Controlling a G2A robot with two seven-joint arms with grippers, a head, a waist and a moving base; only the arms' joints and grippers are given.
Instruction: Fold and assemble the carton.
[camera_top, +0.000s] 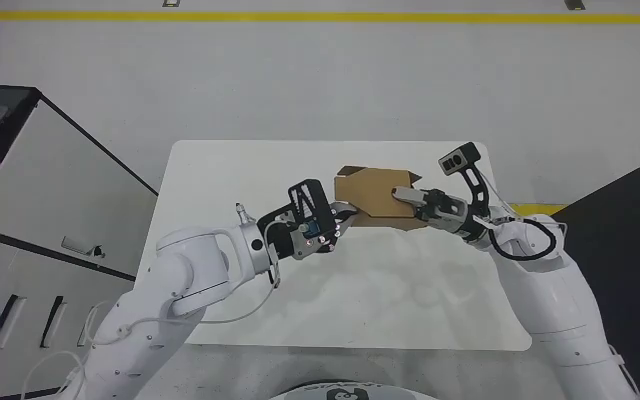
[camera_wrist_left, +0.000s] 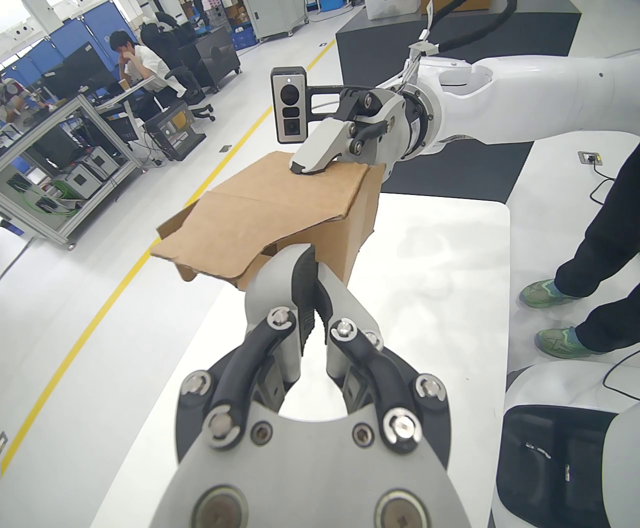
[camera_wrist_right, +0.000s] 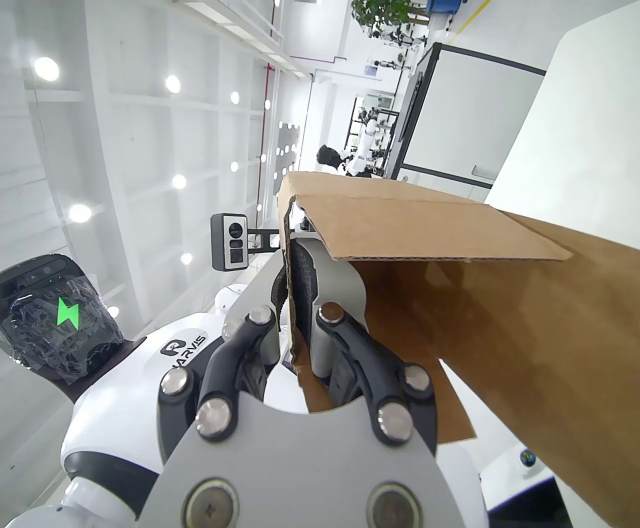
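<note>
Two arms meet a brown carton (camera_top: 375, 195) over the far half of the white bench (camera_top: 300, 310). Right gripper (camera_wrist_right: 295, 280) jaws clamp a carton wall. Left gripper (camera_wrist_left: 305, 265) jaws are closed at a flap edge, and contact there is hidden.

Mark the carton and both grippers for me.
carton (camera_top: 372, 190): top view, on its brown top panel.
right gripper (camera_wrist_right: 299, 265): right wrist view, between its jaws, clamped on a carton wall.
left gripper (camera_wrist_left: 310, 265): left wrist view, between the tips of its closed jaws.
</note>
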